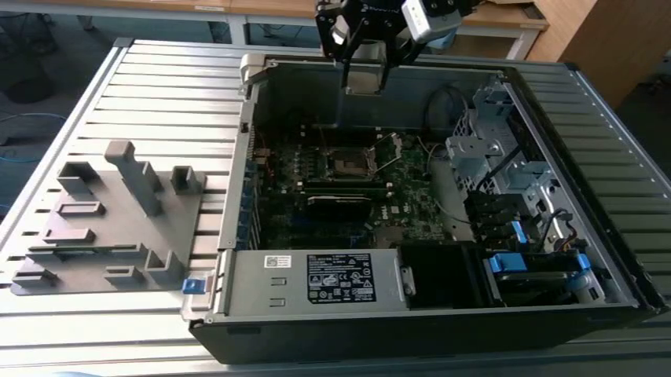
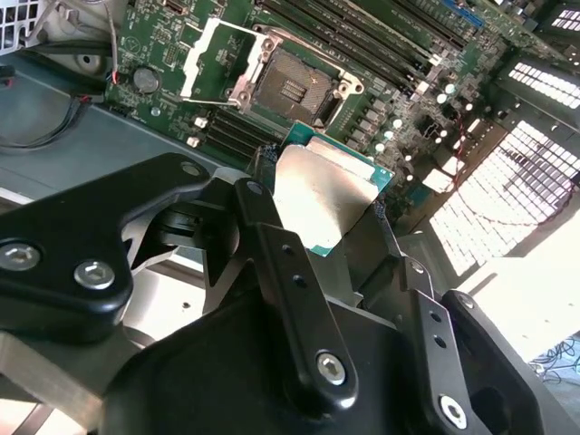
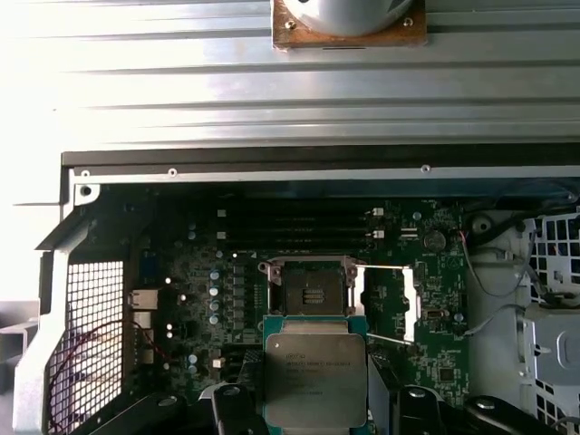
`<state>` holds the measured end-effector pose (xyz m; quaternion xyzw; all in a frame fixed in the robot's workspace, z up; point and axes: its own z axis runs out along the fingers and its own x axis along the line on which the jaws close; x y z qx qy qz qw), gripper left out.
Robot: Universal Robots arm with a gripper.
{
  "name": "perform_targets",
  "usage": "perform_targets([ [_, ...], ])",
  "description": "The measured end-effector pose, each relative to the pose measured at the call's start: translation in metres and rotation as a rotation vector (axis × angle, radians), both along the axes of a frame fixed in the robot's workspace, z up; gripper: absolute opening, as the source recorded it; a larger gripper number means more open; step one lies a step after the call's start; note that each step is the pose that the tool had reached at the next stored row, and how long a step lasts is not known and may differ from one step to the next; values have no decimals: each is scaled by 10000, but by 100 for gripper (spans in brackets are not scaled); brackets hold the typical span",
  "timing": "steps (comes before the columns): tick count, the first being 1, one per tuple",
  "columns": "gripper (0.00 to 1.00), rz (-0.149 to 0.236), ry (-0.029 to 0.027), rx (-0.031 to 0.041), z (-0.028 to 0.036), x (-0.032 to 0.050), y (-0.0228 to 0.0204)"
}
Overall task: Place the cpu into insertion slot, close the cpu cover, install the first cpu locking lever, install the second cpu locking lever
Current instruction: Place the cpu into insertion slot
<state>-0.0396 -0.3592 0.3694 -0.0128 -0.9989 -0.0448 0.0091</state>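
Slatted table (image 1: 157, 86) carries a computer case (image 1: 419, 334) and grey fixture (image 1: 105, 236).

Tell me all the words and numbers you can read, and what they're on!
No print here can be read.
The cpu: faint print on its top, too small.
The black label on the power supply: too blurred.
The white sticker beside it: too small.

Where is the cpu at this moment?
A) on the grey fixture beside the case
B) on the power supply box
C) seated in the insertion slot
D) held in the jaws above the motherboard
D: the cpu is clamped in the gripper, and the insertion slot lies empty with the cpu cover swung open.
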Motion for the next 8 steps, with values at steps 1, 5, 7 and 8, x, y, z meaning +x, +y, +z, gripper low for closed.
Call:
perform_targets([
  [1, 54, 0, 0, -1, 0, 0, 0],
  [5, 54, 0, 0, 1, -2, 0, 0],
  [7, 54, 0, -2, 4, -9, 0, 0],
  [8, 54, 0, -1, 3, -12, 0, 0],
])
